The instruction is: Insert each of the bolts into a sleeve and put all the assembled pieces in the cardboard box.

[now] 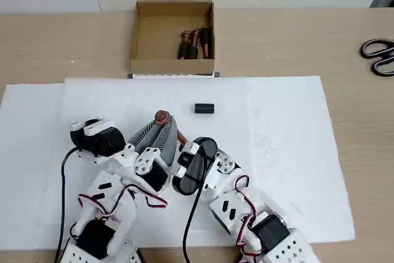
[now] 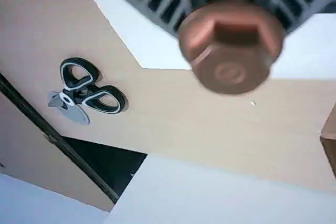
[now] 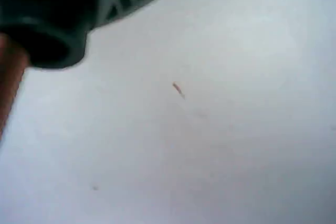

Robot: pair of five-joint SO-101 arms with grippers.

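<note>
The left hand (image 1: 161,129) is clenched on a copper-coloured metal bolt with a hexagonal head (image 2: 231,51). Its ribbed grey fingers (image 1: 148,135) close on the shank from either side. The bolt head pokes out just past the fingertips, raised above the white paper sheet (image 1: 289,152) that covers the near part of the pale wooden desk (image 1: 295,41).

The right hand (image 1: 182,141) sits just beside the left hand, pressed close against its outer finger. Whether it is clenched or released cannot be told. A short copper-coloured piece (image 1: 183,135) shows right where the two hands meet. In the right wrist view a copper edge (image 3: 8,87) runs alongside the dark body of that hand, low over the paper. What it belongs to is not clear.

A little beyond the left hand's fingertips, and slightly toward the right hand's side, a short black cylindrical sleeve (image 1: 204,108) lies on its side on the paper. It is apart from both hands.

Farther out, straight past the sleeve, an open brown cardboard box (image 1: 140,35) stands on the bare desk, touching the far edge of the paper. Three assembled pieces (image 1: 194,42), copper bolts in black sleeves, lie side by side in the box against the wall on the right hand's side.

Farthest off, well out to the right hand's side, a pair of black-handled scissors (image 1: 378,53) lies on the desk.
</note>
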